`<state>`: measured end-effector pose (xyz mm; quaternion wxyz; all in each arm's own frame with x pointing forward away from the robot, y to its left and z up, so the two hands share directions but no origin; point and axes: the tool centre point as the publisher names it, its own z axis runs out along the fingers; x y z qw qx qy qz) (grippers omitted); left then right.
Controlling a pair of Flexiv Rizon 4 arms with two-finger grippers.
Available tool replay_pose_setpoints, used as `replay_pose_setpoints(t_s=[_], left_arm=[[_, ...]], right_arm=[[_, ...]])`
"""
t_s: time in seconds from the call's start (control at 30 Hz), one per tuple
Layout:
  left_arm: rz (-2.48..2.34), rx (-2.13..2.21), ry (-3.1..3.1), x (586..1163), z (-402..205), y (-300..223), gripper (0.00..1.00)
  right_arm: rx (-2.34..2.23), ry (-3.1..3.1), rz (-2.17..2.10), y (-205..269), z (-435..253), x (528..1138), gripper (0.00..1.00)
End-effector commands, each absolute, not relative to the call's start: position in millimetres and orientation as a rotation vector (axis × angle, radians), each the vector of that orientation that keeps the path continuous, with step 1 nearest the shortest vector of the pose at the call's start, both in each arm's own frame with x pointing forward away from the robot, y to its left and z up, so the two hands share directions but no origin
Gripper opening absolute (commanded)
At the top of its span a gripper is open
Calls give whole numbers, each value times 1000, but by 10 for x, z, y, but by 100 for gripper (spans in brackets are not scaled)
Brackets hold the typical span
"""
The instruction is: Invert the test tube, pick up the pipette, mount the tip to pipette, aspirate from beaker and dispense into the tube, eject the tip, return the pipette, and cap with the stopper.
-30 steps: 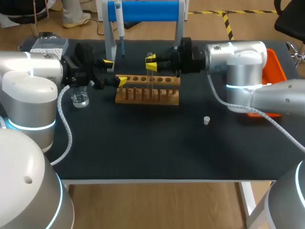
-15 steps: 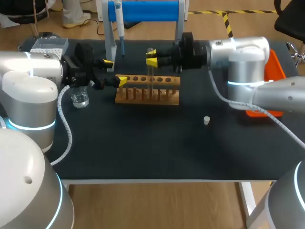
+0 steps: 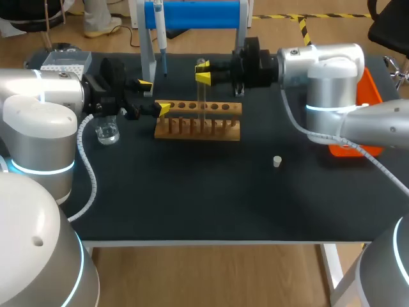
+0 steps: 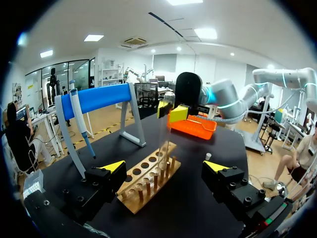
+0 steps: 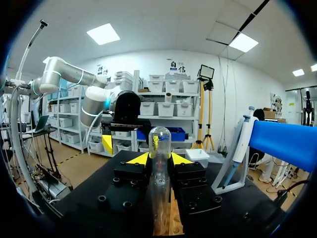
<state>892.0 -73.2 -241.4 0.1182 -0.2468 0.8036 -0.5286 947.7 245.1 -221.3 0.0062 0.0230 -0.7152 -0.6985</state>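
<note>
One upright test tube (image 5: 159,141), clamped between tips of right pincer (image 5: 159,159)

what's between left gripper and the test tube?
Only the near end of the wooden rack, ahead of the open left gripper, as the left wrist view shows. The right gripper is shut on the test tube farther along.

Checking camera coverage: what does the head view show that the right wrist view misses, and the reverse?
Only the head view: the beaker, the stopper and the orange tray. Only the right wrist view: the shelves of bins by the wall. Both: the right gripper shut on the test tube, and the pipette hanging on its stand.
</note>
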Motion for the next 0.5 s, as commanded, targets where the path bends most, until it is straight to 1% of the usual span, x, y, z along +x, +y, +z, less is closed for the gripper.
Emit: replay_pose_setpoints(t_s=[0.03, 0.5], left_arm=[[-1546, -722, 2351, 8915, -2412, -728, 100], [-1546, -722, 2351, 8915, -2412, -728, 100]], right_arm=[[64, -2246, -2187, 2422, -2148, 9446, 0], [-8, -2264, -2175, 2304, -1919, 9364, 0]])
